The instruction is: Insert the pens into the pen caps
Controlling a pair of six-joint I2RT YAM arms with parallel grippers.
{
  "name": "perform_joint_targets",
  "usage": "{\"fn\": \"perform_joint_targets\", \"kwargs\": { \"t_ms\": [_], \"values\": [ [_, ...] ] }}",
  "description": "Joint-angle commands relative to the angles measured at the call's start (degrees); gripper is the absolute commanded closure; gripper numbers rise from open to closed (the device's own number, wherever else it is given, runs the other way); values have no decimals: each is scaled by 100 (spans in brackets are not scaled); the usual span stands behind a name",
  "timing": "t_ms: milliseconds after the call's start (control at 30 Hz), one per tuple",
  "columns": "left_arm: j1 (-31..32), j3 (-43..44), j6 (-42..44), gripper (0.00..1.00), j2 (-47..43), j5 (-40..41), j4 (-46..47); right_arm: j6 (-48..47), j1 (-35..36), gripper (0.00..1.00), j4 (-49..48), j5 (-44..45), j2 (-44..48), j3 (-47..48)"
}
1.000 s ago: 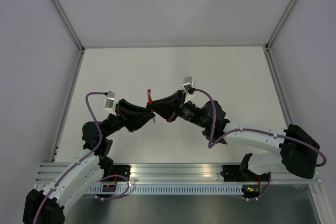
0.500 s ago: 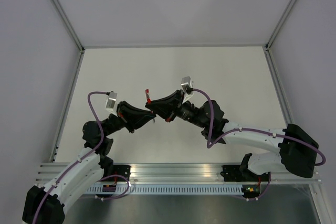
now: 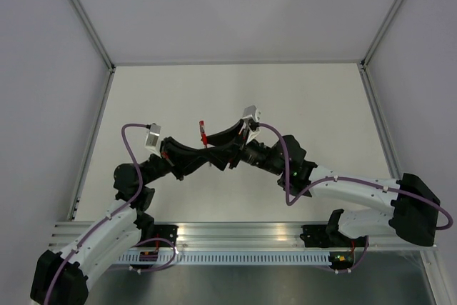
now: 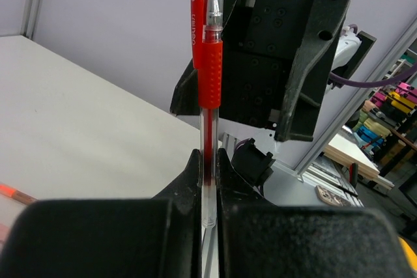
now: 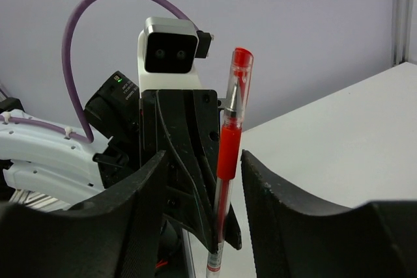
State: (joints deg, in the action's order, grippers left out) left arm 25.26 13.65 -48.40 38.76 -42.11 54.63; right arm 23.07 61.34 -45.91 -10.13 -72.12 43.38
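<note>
Your left gripper (image 4: 208, 161) had its jaws pinched tight on the red pen (image 4: 210, 76), holding it upright above the table (image 3: 300, 105) (the pen cap (image 4: 212, 4) sat over its tip). Your right gripper (image 5: 203, 157) stood spread, one finger either side of that pen, gripping nothing.
</note>
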Motion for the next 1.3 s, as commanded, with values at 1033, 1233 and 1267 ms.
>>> {"fn": "perform_joint_targets", "kwargs": {
  "t_ms": [1033, 1233, 1267],
  "values": [
    [-3, 138, -20, 98, 79, -52, 311, -962, 27, 37, 1928, 749, 207, 1577],
    [-3, 138, -20, 98, 79, -52, 311, -989, 18, 38, 1963, 784, 172, 1630],
    [-3, 138, -20, 98, 61, -61, 311, -980, 27, 39, 1972, 785, 172, 1622]
  ]
}}
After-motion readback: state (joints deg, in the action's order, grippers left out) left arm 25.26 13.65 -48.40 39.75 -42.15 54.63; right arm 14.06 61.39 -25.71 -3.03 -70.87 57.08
